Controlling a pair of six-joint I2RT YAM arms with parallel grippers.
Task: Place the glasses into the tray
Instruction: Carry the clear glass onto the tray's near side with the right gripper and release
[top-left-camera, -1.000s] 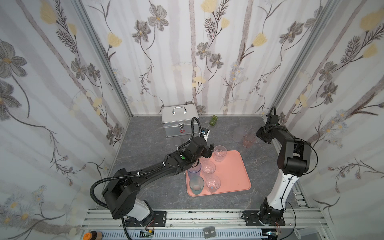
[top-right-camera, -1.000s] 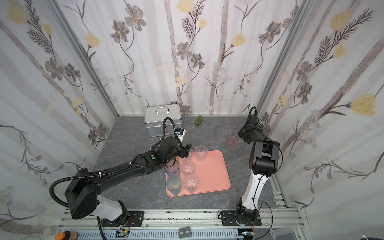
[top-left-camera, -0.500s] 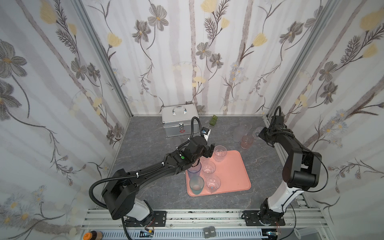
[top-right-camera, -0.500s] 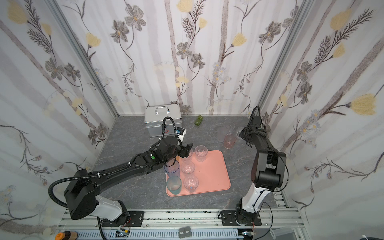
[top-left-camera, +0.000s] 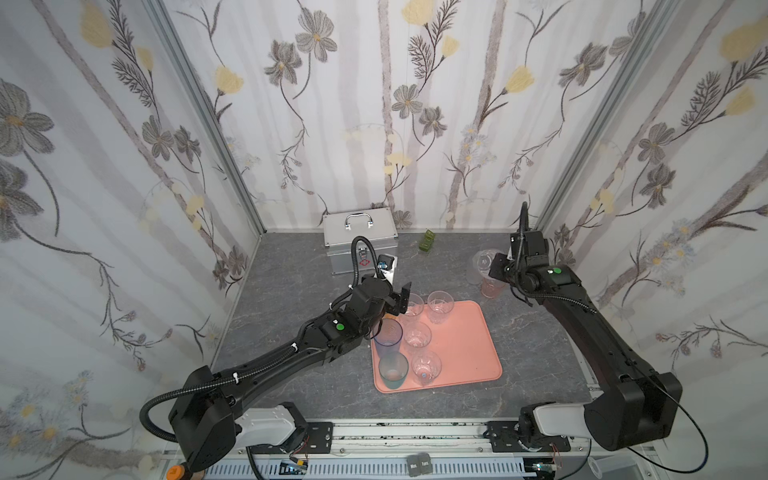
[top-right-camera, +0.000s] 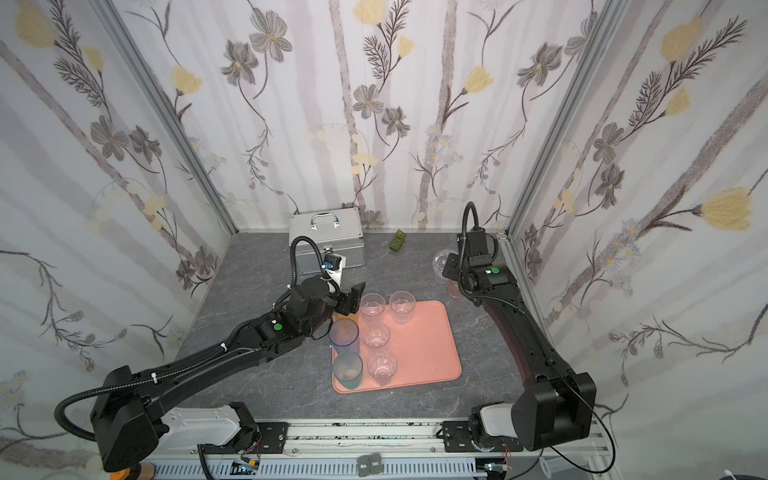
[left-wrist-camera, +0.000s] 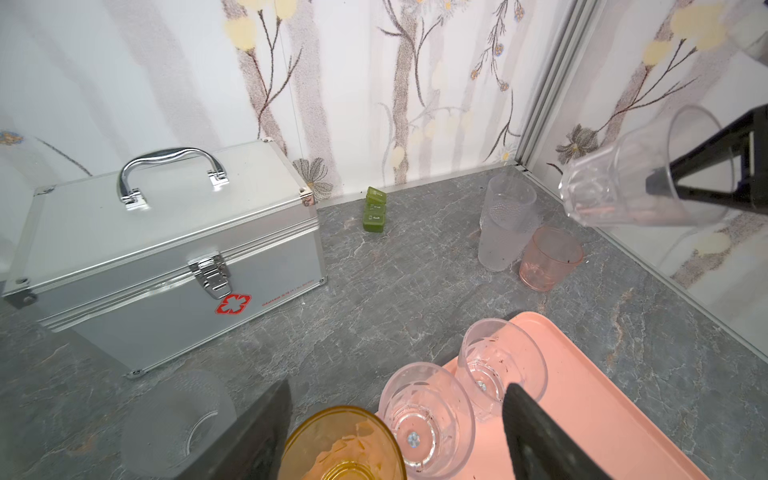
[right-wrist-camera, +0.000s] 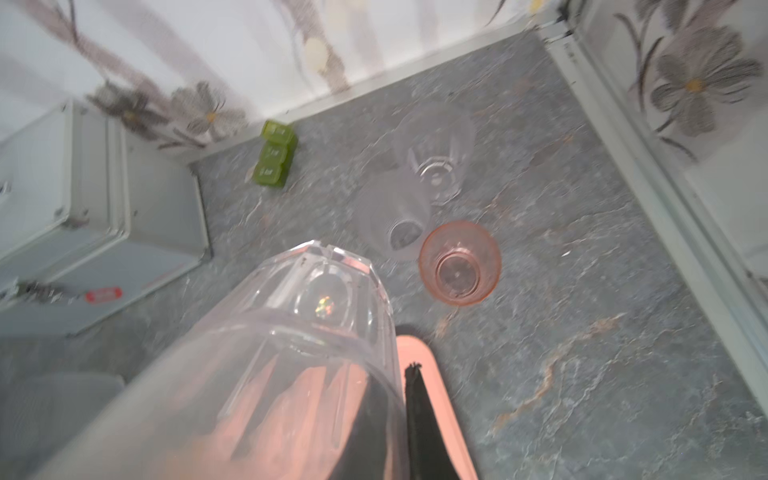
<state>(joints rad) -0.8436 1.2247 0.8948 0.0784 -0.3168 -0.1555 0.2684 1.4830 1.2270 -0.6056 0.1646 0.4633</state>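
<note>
The salmon tray (top-left-camera: 465, 345) (top-right-camera: 428, 345) holds several glasses: a blue one (top-left-camera: 388, 332), a teal one (top-left-camera: 392, 370) and clear ones (top-left-camera: 439, 305). My left gripper (top-left-camera: 399, 300) (left-wrist-camera: 395, 399) hangs open at the tray's far left corner. An amber glass (left-wrist-camera: 340, 444) stands between its fingers, close to one and apart from the other. My right gripper (top-left-camera: 494, 266) (right-wrist-camera: 399, 382) is shut on the wall of a clear faceted glass (right-wrist-camera: 307, 332) (left-wrist-camera: 623, 178), held tilted above the table. Below it stand a pink glass (top-left-camera: 492, 287) (right-wrist-camera: 459, 264), a frosted one (right-wrist-camera: 395, 220) and a clear one (right-wrist-camera: 436, 153).
A silver case (top-left-camera: 359, 241) with a handle stands at the back wall, with a small green block (top-left-camera: 427, 241) to its right. Another frosted glass (left-wrist-camera: 178, 419) stands on the table beside my left gripper. The right side wall runs close behind the loose glasses.
My right gripper closed on the clear glass and raised it off the table, shifting slightly left while the arm's elbow swung outward. The left arm drew back to the left.
</note>
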